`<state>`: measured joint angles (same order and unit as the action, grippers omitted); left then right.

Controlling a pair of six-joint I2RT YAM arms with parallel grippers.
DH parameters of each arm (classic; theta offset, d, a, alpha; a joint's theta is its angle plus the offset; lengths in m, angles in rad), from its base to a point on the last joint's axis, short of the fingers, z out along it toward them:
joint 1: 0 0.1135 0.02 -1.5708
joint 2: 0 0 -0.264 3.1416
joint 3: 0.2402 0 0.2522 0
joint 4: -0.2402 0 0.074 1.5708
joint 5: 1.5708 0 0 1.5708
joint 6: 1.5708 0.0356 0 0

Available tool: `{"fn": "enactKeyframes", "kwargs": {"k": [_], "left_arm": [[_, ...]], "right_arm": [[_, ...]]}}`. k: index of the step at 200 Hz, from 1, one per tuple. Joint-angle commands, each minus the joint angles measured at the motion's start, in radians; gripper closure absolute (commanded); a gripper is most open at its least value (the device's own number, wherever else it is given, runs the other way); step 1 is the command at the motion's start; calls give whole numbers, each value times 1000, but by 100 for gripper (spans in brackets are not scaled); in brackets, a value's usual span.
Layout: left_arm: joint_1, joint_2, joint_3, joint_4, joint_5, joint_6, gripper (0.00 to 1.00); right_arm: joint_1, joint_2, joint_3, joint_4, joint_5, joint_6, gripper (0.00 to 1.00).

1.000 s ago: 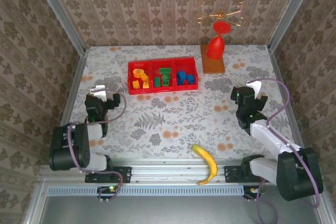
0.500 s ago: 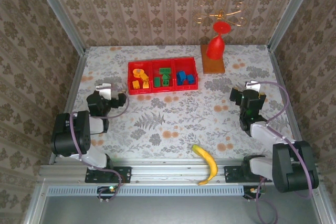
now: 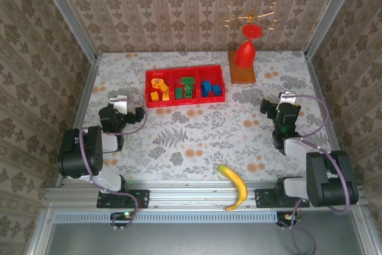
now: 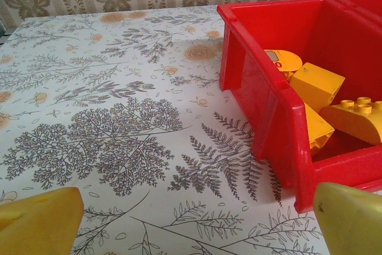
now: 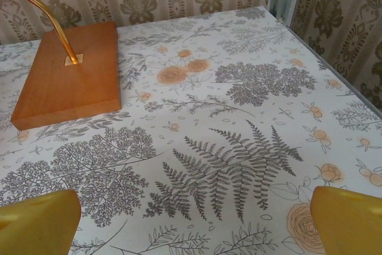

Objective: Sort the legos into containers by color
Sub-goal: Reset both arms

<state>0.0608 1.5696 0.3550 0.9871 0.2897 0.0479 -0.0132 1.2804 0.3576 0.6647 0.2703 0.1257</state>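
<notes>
The red tray of containers [image 3: 186, 104] sits at the back middle of the table. Orange-yellow legos [image 3: 158, 91] lie in its left compartment, green legos [image 3: 187, 88] in the middle and blue legos [image 3: 209, 88] in the right. My left gripper [image 3: 126, 107] is low over the table, left of the tray and apart from it. It is open and empty [image 4: 194, 231]; the tray's left wall [image 4: 262, 111] and orange-yellow legos [image 4: 316, 85] lie ahead to its right. My right gripper [image 3: 280, 104] is over the right side, open with bare table between its fingers [image 5: 194, 231].
A yellow banana [image 3: 236, 186] lies at the near edge between the arm bases. A red goblet hangs upside down from a gold stand with a wooden base [image 3: 242, 74] at the back right, and that base [image 5: 71, 73] is ahead-left of my right gripper. Patterned walls enclose the table.
Both arms have reached slightly farther out from their bases, the upper links rising. The left gripper shifted slightly right toward the tray. Both grippers stayed open.
</notes>
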Motion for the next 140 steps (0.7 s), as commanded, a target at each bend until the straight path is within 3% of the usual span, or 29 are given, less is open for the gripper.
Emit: {"fn": "enactKeyframes", "kwargs": {"k": [1,67,118,140], "left_arm": [[7,-5,10,1,22,21,0],[6,-6,10,1,22,23,0],[6,-6,10,2,20,22,0],[6,-5,10,1,20,22,0]], "right_arm": [[-5,7,-12,62,-43,-23,0],[-5,53,-36,177,-203,-41,0],[-5,103,-50,271,-218,-54,0],[-5,199,-51,335,-218,-52,0]]}}
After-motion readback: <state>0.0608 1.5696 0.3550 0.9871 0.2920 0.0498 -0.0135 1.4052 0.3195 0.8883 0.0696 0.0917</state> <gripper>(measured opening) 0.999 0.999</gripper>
